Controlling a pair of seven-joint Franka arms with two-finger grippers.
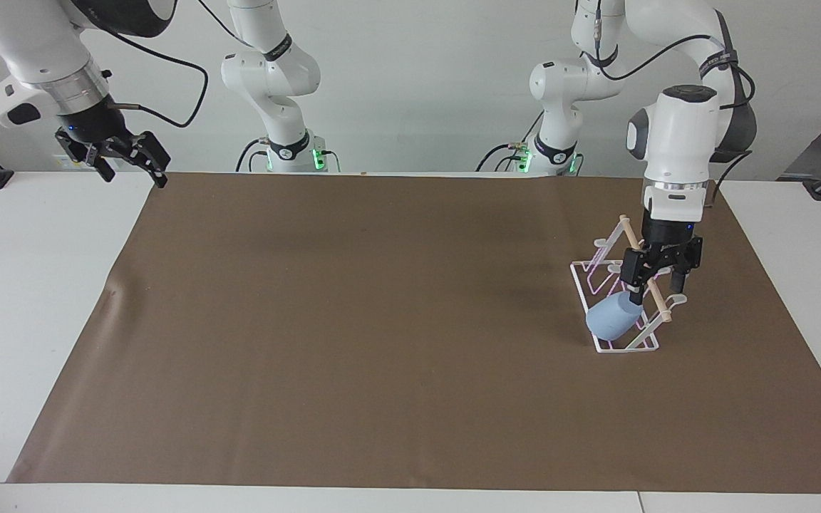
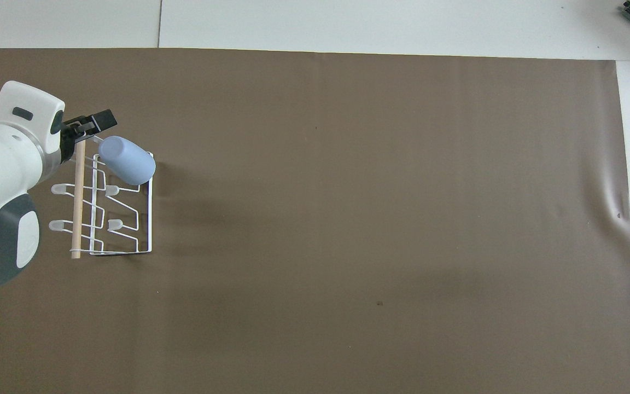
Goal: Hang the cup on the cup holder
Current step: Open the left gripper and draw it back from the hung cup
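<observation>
From across the table, the cup (image 1: 612,318) sits tipped on a prong of the cup holder (image 1: 621,298). Left gripper (image 1: 658,276) hangs open over it, holding nothing. Right gripper (image 1: 127,160) waits open, well apart. From above, the cup (image 2: 127,160) looks light, smooth and slippery; grab its sides. The wooden dowel (image 2: 77,202) crowds in.

cup mouth: I can't see the rim of the cup (image 1: 611,318); it's turned into the cup holder (image 1: 613,348).
prong: the one under the cup is covered, so I can't tell how it seats.
right gripper (image 1: 122,158): overhead, out of frame except a black bit at the edge.
left arm: cut off by the overhead view's edge.
</observation>
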